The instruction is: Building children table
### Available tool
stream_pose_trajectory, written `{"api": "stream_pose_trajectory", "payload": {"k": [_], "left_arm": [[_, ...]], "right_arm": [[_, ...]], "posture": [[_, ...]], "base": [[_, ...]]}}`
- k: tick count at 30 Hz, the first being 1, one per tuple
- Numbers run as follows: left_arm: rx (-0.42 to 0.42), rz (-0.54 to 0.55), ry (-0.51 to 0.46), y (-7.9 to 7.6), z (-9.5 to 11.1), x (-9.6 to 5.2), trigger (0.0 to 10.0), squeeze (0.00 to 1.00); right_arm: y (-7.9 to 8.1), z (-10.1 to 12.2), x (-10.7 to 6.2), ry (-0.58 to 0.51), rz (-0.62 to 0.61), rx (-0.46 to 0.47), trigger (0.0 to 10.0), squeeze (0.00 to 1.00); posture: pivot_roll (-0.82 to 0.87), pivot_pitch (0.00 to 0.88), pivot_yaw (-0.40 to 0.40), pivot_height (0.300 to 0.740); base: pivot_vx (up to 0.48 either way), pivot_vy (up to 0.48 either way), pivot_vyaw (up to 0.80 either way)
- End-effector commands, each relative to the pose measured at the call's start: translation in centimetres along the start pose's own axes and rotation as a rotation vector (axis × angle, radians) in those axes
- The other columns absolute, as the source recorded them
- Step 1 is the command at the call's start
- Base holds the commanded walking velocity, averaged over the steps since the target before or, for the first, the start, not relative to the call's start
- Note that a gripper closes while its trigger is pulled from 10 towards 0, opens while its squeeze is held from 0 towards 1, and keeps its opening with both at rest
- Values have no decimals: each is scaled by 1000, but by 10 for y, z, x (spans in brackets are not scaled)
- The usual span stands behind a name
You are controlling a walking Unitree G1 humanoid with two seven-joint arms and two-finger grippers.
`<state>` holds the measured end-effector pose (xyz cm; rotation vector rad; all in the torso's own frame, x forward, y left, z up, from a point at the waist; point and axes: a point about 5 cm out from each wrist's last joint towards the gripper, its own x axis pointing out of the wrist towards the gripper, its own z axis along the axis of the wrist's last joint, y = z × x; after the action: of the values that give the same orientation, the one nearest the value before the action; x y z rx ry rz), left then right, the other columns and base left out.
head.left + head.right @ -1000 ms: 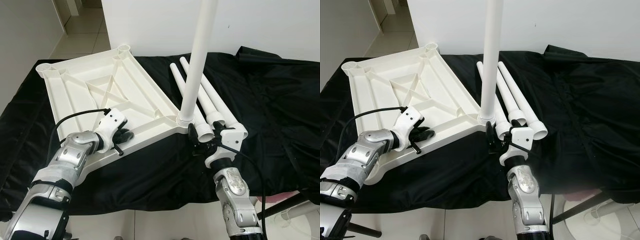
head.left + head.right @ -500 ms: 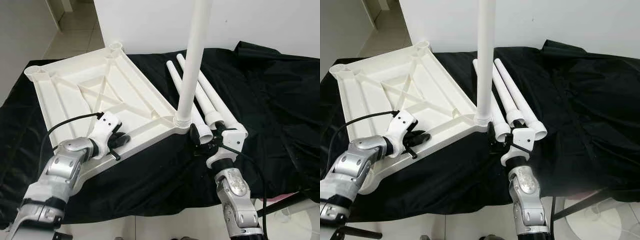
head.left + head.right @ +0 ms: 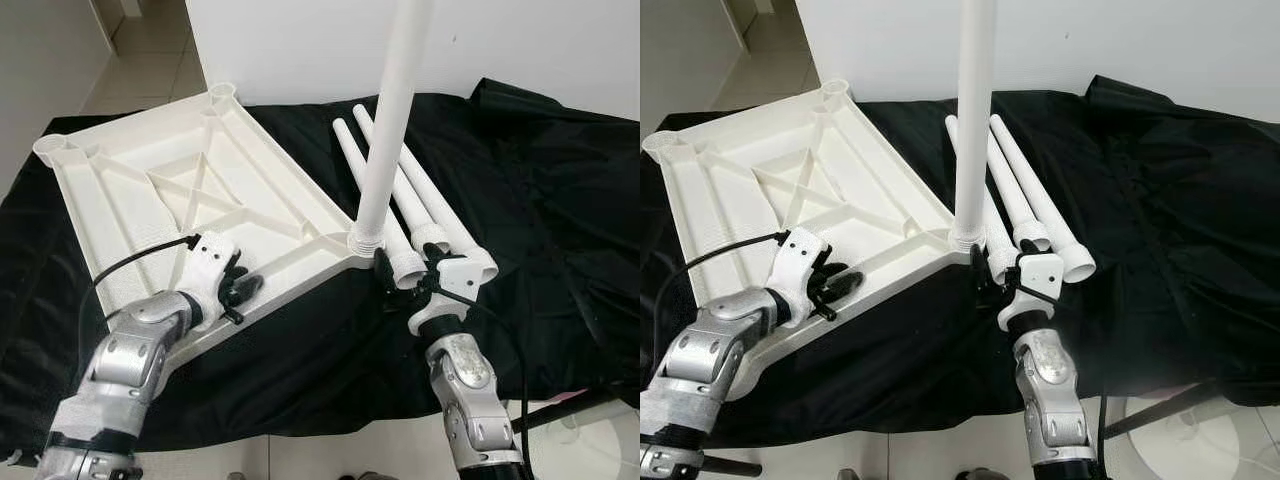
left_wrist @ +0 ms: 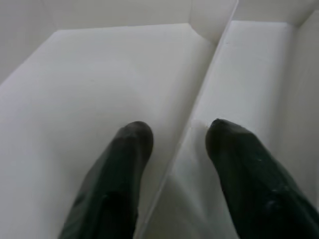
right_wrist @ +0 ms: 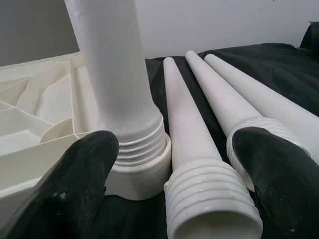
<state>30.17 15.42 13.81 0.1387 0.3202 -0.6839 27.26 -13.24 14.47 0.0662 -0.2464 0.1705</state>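
Observation:
The white table top [image 3: 150,190] lies upside down on a black cloth. One white leg [image 3: 390,130] stands upright, screwed into its near right corner socket. Three loose legs [image 3: 425,205] lie side by side on the cloth just right of it. My left gripper [image 3: 238,295] is at the table top's near rim, open, with a thin white rib [image 4: 192,124] between its fingers [image 4: 132,144]. My right gripper [image 3: 405,277] is open beside the upright leg's base [image 5: 134,159], and its fingers straddle the threaded end of a loose leg [image 5: 209,199].
The black cloth [image 3: 540,200] covers the whole work surface and hangs over its near edge. A white wall stands behind it, with tiled floor at the far left. A dark stand leg [image 3: 575,408] and a white object sit low at the right.
The whole picture has shifted a little, so the camera moved. Both grippers keep their places against the table top's rim and the leg ends.

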Motion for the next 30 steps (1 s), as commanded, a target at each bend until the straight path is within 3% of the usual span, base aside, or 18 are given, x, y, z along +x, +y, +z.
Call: {"api": "stream_pose_trajectory", "payload": {"k": [1,2,3,4,12,20,22,23,24,26,30], "left_arm": [[-9,-57,43,-7,-15,-4,10000,1000],[24,-83,23,-8,-11,-7,10000,392],[24,-83,23,-8,-11,-7,10000,392],[52,-116,3,-9,-7,-10,10000,0],[123,-227,-84,-2,12,-24,10000,0],[86,-209,-171,20,33,-38,10000,0],[84,-143,-204,35,42,-44,10000,0],[84,-143,-204,35,42,-44,10000,0],[95,-43,-189,52,42,-47,10000,0],[95,-43,-189,52,42,-47,10000,0],[140,86,-131,72,34,-51,10000,0]], "right_arm": [[2,-2,-1,5,9,3,10000,0],[1,-2,-1,6,8,2,10000,0],[1,-2,-1,6,8,2,10000,0],[1,-3,-2,6,7,2,10000,0],[3,-4,1,13,38,17,10000,0],[2,-4,4,20,76,19,10000,0],[0,-3,7,18,82,14,10000,0],[0,-3,7,18,82,14,10000,0],[-1,-3,10,17,95,6,10000,0],[-1,-3,10,17,95,6,10000,0],[-4,-2,19,17,102,-8,10000,0]], "posture": [[-42,115,3,740],[-42,117,3,740],[-42,117,3,740],[-43,118,5,740],[-40,117,5,740],[-42,115,6,740],[-39,112,5,740],[-39,112,5,740],[-37,112,3,740],[-37,112,3,740],[-31,111,-1,740]], "base": [[0,0,0],[0,0,0],[0,0,0],[0,0,0],[0,0,0],[0,0,0],[0,0,0],[0,0,0],[0,0,0],[0,0,0],[0,0,0]]}}
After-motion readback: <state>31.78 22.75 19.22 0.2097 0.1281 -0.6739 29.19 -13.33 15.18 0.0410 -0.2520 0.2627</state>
